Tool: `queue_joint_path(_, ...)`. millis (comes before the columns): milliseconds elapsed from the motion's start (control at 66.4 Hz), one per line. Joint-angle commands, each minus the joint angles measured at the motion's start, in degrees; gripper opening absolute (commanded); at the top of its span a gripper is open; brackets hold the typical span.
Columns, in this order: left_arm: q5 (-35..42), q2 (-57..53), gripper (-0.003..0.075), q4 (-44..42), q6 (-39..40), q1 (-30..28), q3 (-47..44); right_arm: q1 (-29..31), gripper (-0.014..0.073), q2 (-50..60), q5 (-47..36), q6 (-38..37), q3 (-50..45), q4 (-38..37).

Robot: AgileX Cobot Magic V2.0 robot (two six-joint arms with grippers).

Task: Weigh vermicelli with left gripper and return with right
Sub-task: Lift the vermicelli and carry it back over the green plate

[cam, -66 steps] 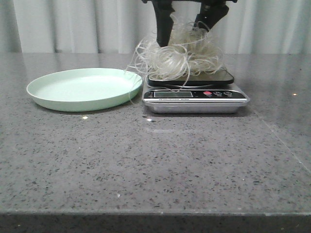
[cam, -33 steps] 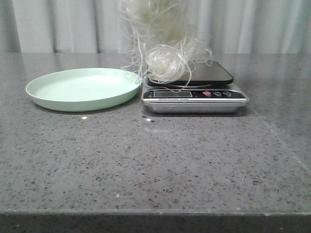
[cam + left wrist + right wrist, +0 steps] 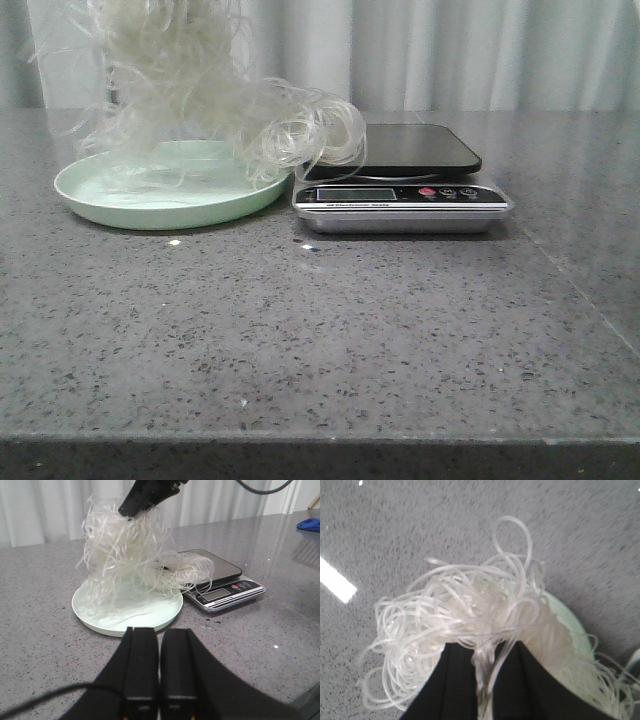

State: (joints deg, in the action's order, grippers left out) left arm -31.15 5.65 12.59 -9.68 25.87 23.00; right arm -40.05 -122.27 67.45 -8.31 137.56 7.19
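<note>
The vermicelli (image 3: 190, 90) hangs as a loose whitish tangle over the pale-green plate (image 3: 170, 212), its lower strands reaching into the plate and one coil (image 3: 320, 135) trailing toward the scale's left edge. My right gripper (image 3: 484, 647) is shut on the vermicelli (image 3: 470, 610) from above; it shows in the left wrist view (image 3: 131, 507) at the top of the tangle (image 3: 130, 555). In the front view it is out of frame. My left gripper (image 3: 159, 630) is shut and empty, held back from the plate, out of the front view.
A silver kitchen scale (image 3: 400, 195) with a bare black platform stands right of the plate and also shows in the left wrist view (image 3: 225, 587). A white curtain hangs behind the grey speckled table. A blue object (image 3: 310, 525) lies far off on the table.
The vermicelli was lifted off the scale and carried left to above the plate. The scale's platform is now bare. The right gripper has left the front view.
</note>
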Motion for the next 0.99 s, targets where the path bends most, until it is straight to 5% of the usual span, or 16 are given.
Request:
queue_joint_path(0, 4.5, 0.7, 0.0127, 0.9, 0.2, 0.0, 1.4, 0.1, 0.0135, 1.6, -0.6, 2.2, 1.7, -0.1)
queue_joint_path(121, 4.5, 0.7, 0.0127, 1.0, 0.2, 0.0, 1.4, 0.2, 0.0195, -1.3, 3.0, 2.8, 1.7, -2.2)
queue_joint_path(286, 4.5, 0.7, 0.0127, 1.0, 0.2, 0.0, 1.4, 0.2, 0.0509, -2.4, 6.0, 2.8, 1.7, -2.2)
queue_joint_path(362, 4.5, 0.7, 0.0127, 1.0, 0.2, 0.0, 1.4, 0.6, 0.0573, -1.6, 6.0, 2.8, 2.3, -2.3)
queue_joint_path(723, 4.4, 0.7, 0.0127, 1.0, 0.2, 0.0, 1.4, 4.4, 0.0577, 11.0, 7.2, 2.8, 0.8, -6.9)
queue_joint_path(979, 4.3, 0.7, 0.0127, 1.0, 0.2, 0.0, 1.4, 4.5, 0.0577, 28.0, 1.1, 2.8, -17.4, -13.1)
